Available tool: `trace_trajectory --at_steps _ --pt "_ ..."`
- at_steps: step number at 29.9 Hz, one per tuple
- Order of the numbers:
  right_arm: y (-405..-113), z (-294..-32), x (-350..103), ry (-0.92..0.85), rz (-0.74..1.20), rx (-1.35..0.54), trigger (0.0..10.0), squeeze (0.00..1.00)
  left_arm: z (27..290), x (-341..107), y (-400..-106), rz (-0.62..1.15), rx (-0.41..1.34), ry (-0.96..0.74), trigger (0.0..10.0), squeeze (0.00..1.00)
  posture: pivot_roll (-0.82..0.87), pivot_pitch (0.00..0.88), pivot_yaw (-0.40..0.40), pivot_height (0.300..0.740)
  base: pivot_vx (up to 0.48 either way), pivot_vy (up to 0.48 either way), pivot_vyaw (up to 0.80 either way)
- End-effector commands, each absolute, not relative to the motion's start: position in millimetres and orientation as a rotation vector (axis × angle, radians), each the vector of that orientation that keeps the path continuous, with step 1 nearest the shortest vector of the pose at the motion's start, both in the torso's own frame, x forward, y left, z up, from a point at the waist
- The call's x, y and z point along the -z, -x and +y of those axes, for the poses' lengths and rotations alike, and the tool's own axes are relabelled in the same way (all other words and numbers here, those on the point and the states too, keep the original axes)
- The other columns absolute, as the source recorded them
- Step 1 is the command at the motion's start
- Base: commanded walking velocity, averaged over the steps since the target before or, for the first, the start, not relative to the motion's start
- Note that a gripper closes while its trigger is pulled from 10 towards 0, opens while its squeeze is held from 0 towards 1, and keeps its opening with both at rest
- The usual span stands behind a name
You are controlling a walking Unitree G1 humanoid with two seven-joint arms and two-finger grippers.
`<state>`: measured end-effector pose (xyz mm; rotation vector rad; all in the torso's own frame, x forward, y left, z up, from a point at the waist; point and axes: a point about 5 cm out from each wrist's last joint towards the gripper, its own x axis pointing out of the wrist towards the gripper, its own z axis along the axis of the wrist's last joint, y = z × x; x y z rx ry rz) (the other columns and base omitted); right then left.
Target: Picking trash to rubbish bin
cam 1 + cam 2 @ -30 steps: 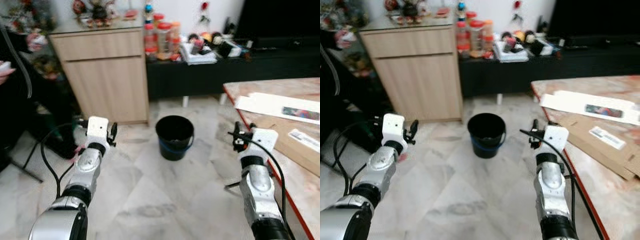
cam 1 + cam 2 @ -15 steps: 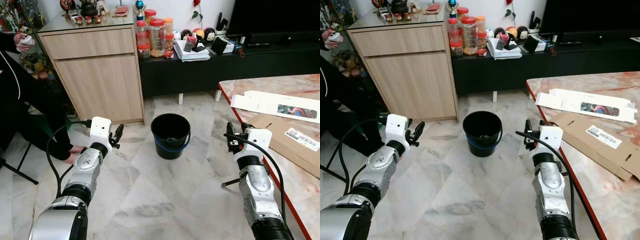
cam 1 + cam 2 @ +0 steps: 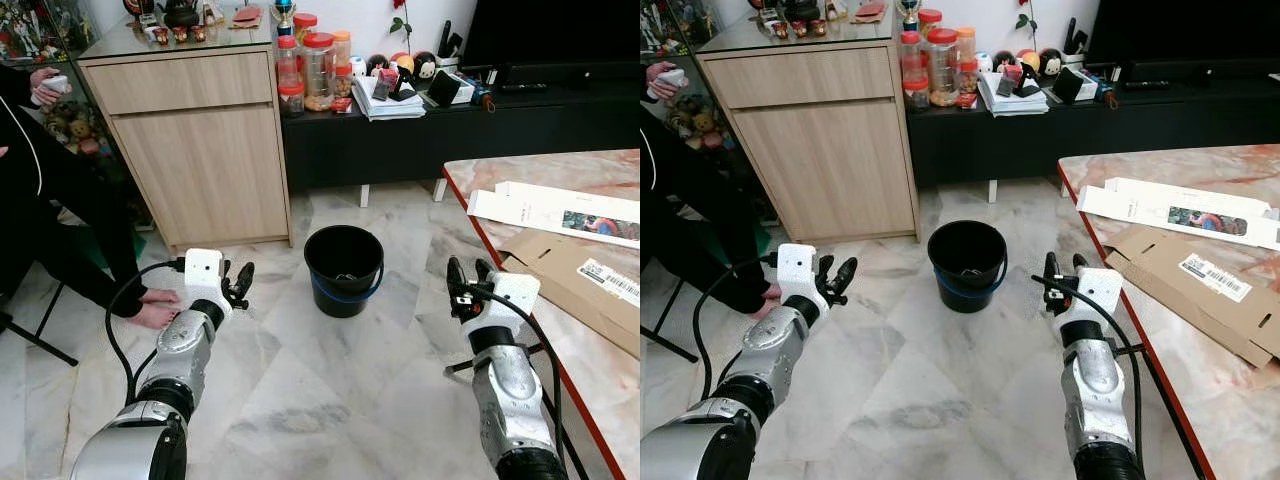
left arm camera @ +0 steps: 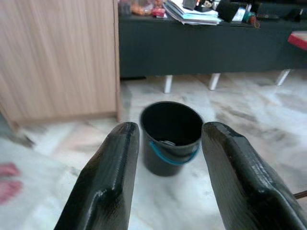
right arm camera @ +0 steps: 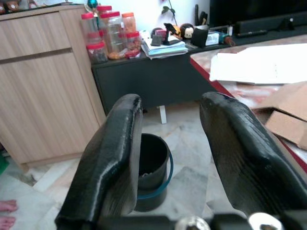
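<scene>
I'm standing over the marble floor [image 3: 300, 400] with both arms raised in front of me and nothing in either one. My left gripper [image 3: 240, 283] has its fingers [image 4: 112, 182] spread, and through the gap I see the rubbish bin [image 3: 344, 270] straight ahead. My right gripper [image 3: 463, 285] is the same: fingers [image 5: 115, 158] apart, empty, the bin framed between them.

By my reckoning this is the hunting stage, trash not yet in hand. The likeliest candidates lie on the bench [image 3: 500, 170] to my right: a flattened cardboard box [image 3: 580, 285] with a white label, and beside it, farther back, a long white paper carton [image 3: 555, 210]. Both lie flat, so I'd expect the next move to be a turn toward the bench and a reach with the right arm for an edge I can get my fingers around, since a flat sheet gives little to pinch from above.

The bin is black, round, open-topped, with a blue hoop handle hanging down its side. It stands upright on the floor in front of the dark low cabinet [image 3: 400, 140], well apart from both arms. Something small and pale already lies at its bottom.

A person [image 3: 60, 220] sits off to my left, bare feet on the floor near my left arm.
</scene>
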<state>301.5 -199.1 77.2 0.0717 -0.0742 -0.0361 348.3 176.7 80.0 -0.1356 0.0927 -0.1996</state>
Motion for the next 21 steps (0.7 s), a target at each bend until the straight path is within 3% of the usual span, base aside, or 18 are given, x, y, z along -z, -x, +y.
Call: trace_trajectory --at_steps 1,18,21 --pt "-302.4 -200.8 -78.0 -0.091 -0.085 0.042 10.0 0.0 178.2 -76.3 -347.4 0.122 0.202 0.204 10.0 0.0 0.14 0.012 0.029 0.74 0.0 0.0 0.0" --pt "-305.0 -190.8 -75.5 -0.137 -0.087 0.022 10.0 0.0 173.3 -75.6 -348.3 0.133 0.203 0.221 10.0 0.0 0.14 0.008 0.032 0.74 0.0 0.0 0.0" --pt "-305.5 -190.3 -75.5 -0.136 -0.085 0.016 10.0 0.0 173.3 -75.6 -348.3 0.134 0.202 0.215 10.0 0.0 0.14 0.008 0.032 0.74 0.0 0.0 -0.56"
